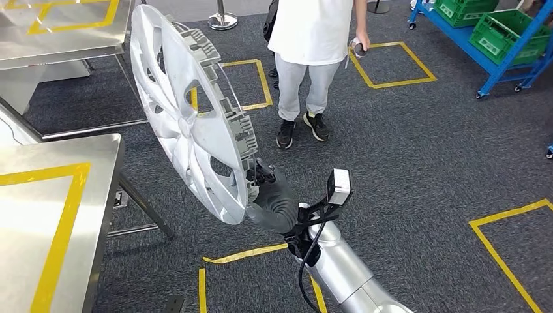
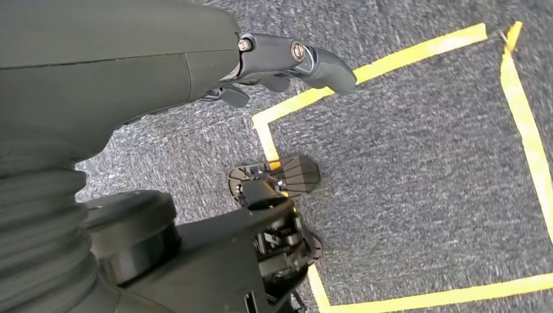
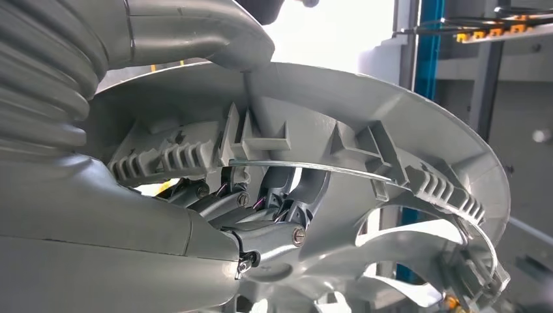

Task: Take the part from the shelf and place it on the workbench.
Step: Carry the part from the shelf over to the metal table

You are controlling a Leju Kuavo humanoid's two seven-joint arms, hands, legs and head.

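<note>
My right hand [image 1: 270,199] grips a silver hubcap [image 1: 189,111] by its lower rim, holding it nearly on edge and tilted, so that it fills the upper-left centre of the head view, above the carpet [image 1: 417,169] and just right of the workbench [image 1: 59,215] at lower left, not touching it. In the right wrist view my thumb [image 3: 195,32] presses the outer rim of the hubcap [image 3: 365,130] while darker fingers [image 3: 274,215] curl against the ribbed inner side, among the clips and the wire ring. My silver right arm [image 1: 345,274] rises from the bottom centre of the head view. A second steel table [image 1: 65,32] sits at upper left. A person [image 1: 313,39] in a white shirt, grey trousers and black shoes stands at top centre on the carpet, one hand holding a small object too small to tell. A blue rack [image 1: 495,39] with green crates [image 1: 505,32] stands at upper right. Yellow tape squares [image 1: 391,65] mark the floor. In the left wrist view my left hand [image 2: 287,62] hangs over carpet and tape lines, fingers loosely extended and holding nothing.
</note>
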